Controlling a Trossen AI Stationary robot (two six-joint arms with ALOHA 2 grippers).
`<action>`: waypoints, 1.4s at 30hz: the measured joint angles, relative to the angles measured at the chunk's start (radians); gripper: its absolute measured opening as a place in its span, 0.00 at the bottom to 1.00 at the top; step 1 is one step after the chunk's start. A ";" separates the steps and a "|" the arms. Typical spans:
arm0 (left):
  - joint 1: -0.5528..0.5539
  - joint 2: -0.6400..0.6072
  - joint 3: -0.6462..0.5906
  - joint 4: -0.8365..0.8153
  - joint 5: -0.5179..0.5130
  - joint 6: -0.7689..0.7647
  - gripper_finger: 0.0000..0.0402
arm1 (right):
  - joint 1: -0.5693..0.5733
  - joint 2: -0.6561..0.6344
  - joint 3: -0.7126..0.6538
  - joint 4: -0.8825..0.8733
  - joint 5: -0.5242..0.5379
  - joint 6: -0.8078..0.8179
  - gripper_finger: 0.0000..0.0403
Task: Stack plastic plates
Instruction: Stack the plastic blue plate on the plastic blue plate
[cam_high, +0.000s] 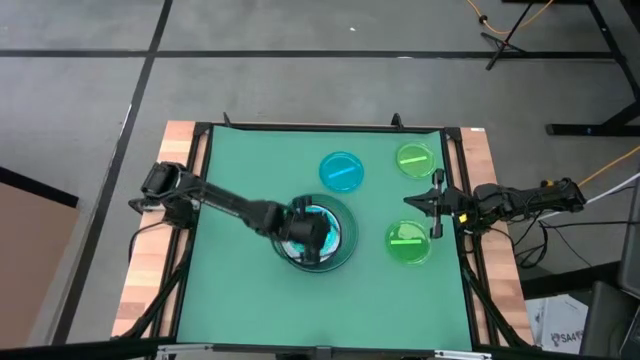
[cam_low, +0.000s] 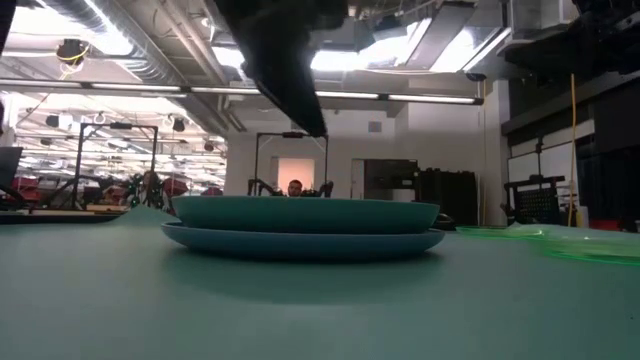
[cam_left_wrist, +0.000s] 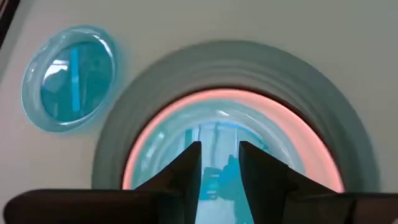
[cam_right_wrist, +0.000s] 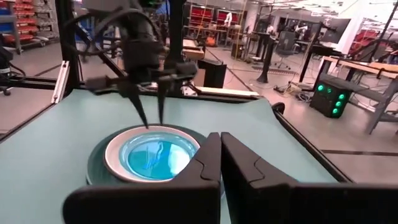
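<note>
left gripper (cam_high: 312, 232): hovering over the stack mid-table, fingers narrowly apart, empty.
small round translucent cyan plastic plate (cam_high: 341, 171): loose near far edge.
handling: likely light, stiff, slippery; pinch the rim.
right gripper (cam_high: 437, 213): closed, right edge.

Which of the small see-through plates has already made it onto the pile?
One small cyan plate, lying atop the stack under the left end effector; the other three sit loose on the mat.

A white box (cam_high: 565, 322) lies on the floor at about four o'clock off the table; its dark print perhaps begins "SA", too small to read. No other text is legible.
</note>
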 joint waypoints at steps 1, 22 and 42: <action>0.020 0.000 0.000 0.006 0.009 0.000 0.25 | 0.000 0.000 0.000 0.001 0.000 -0.001 0.00; 0.488 0.068 -0.001 0.101 0.131 -0.124 0.43 | 0.000 0.066 0.000 -0.036 -0.001 0.065 0.00; 0.718 0.255 -0.001 0.253 0.399 -0.136 0.43 | 0.000 0.104 0.000 -0.007 0.025 0.010 0.00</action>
